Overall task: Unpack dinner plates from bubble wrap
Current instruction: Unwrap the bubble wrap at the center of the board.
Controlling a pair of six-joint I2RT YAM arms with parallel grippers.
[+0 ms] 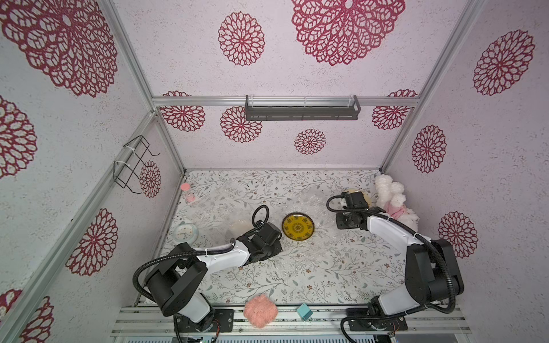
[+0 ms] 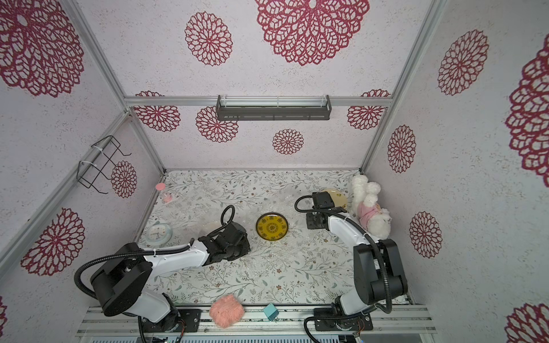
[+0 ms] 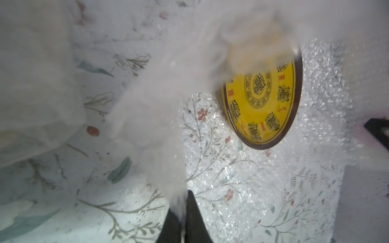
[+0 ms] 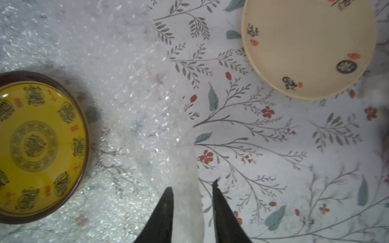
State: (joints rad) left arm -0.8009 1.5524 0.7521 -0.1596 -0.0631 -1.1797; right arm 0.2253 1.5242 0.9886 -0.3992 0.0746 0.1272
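The yellow plate [image 1: 298, 225] lies bare on bubble wrap [image 4: 117, 63]. Just beside it your left gripper [image 3: 183, 207] is pinched tight on a raised fold: peel slowly, away from the plate. On the plate's other side the right gripper [image 4: 192, 185] stands half open, a strip loose between its fingers.

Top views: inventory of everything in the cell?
Bubble wrap: clear, count unclear, mid-table.
Yellow plate: one, dark rim, centre, on bubble wrap.
Cream plates: two, one far right, one under wrap by the left gripper.
Clock: one, white, blue rim, left.
Hourglass: one, pink, far left.
Plush dog: one, white, far right.
Yarn ball: one, pink, front rail.
Cube: one, teal, front rail.
Shelf: one, grey, back wall.
Wire rack: one, black, left wall.
Left gripper: shut on bubble wrap.
Right gripper: open, wrap strip between jaws.
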